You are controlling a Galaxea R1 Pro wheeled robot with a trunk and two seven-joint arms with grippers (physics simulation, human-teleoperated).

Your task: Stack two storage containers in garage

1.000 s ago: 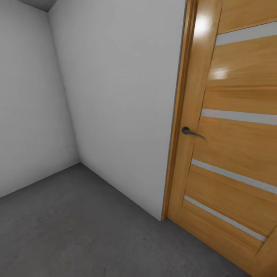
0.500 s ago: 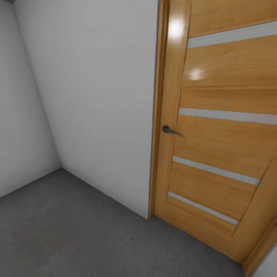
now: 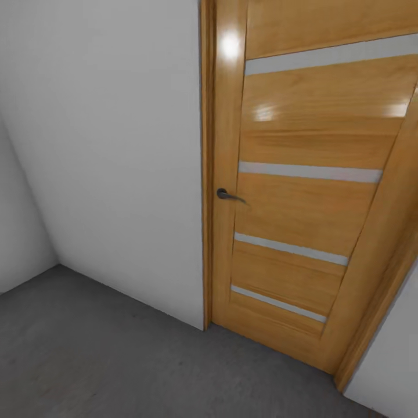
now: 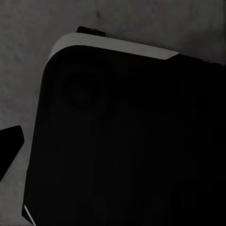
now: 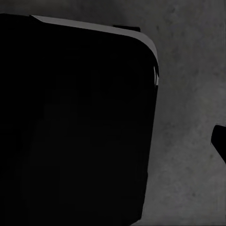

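I am in the garage, facing plain grey walls (image 3: 110,145) and the dark grey concrete floor (image 3: 104,360). The two storage containers and the living room are out of view. In the left wrist view one dark fingertip (image 4: 9,147) pokes in at the picture's edge above the floor (image 4: 28,56). A dark fingertip (image 5: 220,141) likewise shows at the edge of the right wrist view over the floor (image 5: 188,94). Neither view shows both fingers, so whether the grippers are open or shut stays unclear.
A shut wooden door (image 3: 296,203) with pale horizontal strips and a dark lever handle (image 3: 227,195) stands in the wall ahead on the right. A wall corner lies at the far left. My black rounded base (image 4: 127,141) (image 5: 75,117) sits below both wrists.
The head camera has swung to the right: the door and its handle now sit further left in the picture, and the left wall corner has nearly slid out.
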